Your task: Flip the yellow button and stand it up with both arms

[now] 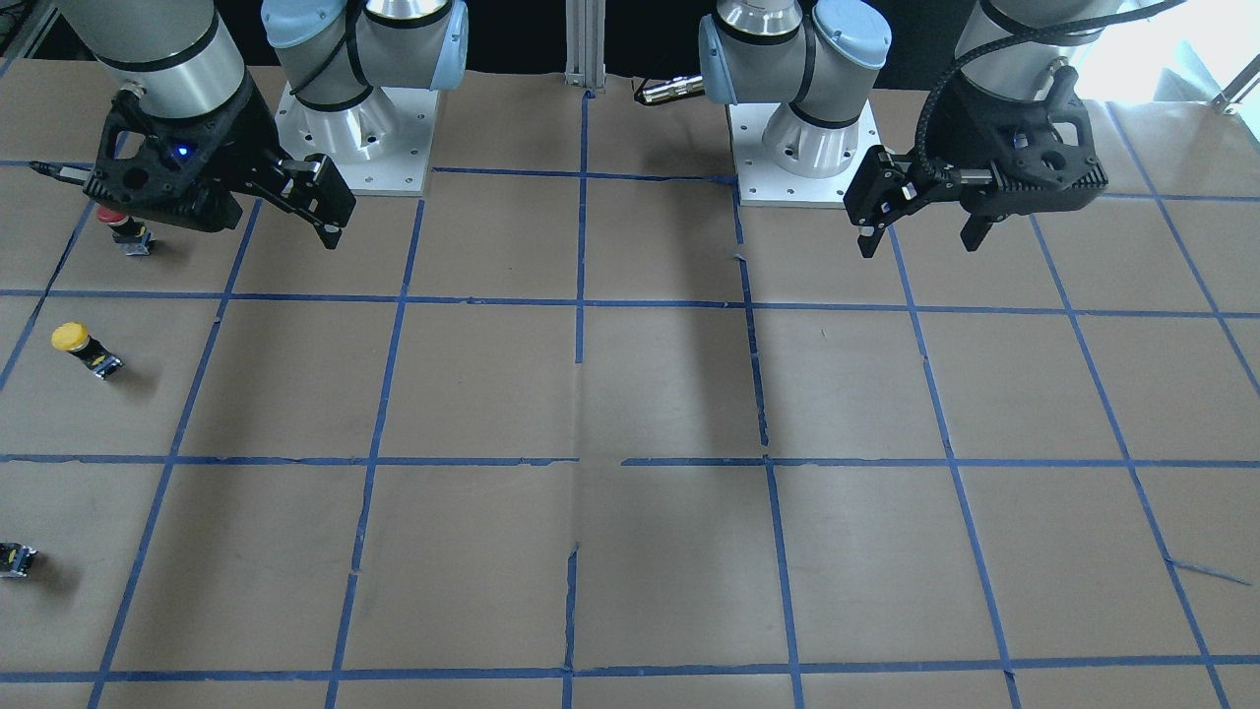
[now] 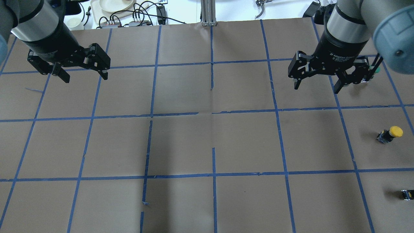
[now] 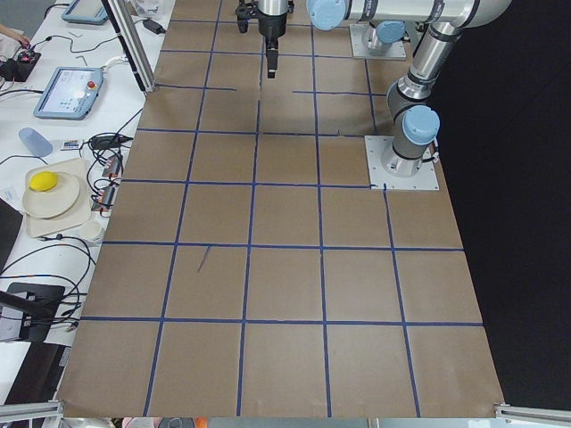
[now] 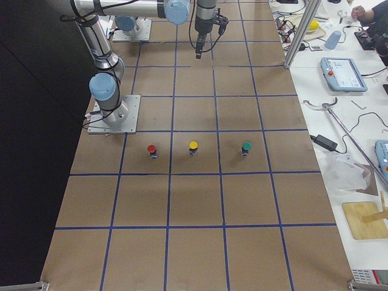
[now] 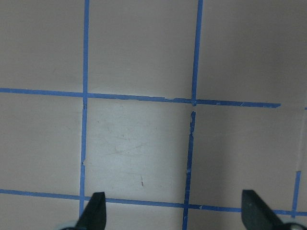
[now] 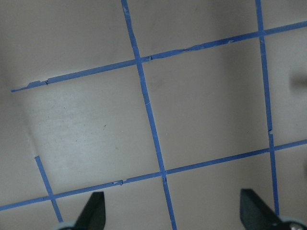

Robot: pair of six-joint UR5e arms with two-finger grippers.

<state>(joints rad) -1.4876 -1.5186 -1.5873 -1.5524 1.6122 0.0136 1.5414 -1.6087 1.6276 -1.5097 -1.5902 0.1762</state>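
Observation:
The yellow button (image 2: pixel 389 133) stands on the brown table near its right end. Its yellow cap is on top in the exterior right view (image 4: pixel 193 147), and it also shows in the front view (image 1: pixel 84 347). My right gripper (image 2: pixel 317 86) is open and empty. It hangs above the table, apart from the button, farther out and toward the table's middle. Its fingertips (image 6: pixel 93 213) are spread wide over bare paper. My left gripper (image 2: pixel 84 77) is open and empty above the far left side, with fingertips (image 5: pixel 96 213) wide apart.
A red-capped button (image 1: pixel 118 225) sits partly under my right gripper, and a green-capped one (image 4: pixel 246 147) stands in the same row. A small dark block (image 2: pixel 407 194) lies at the view's right edge. The arm bases (image 1: pixel 807 148) stand at the table's robot side.

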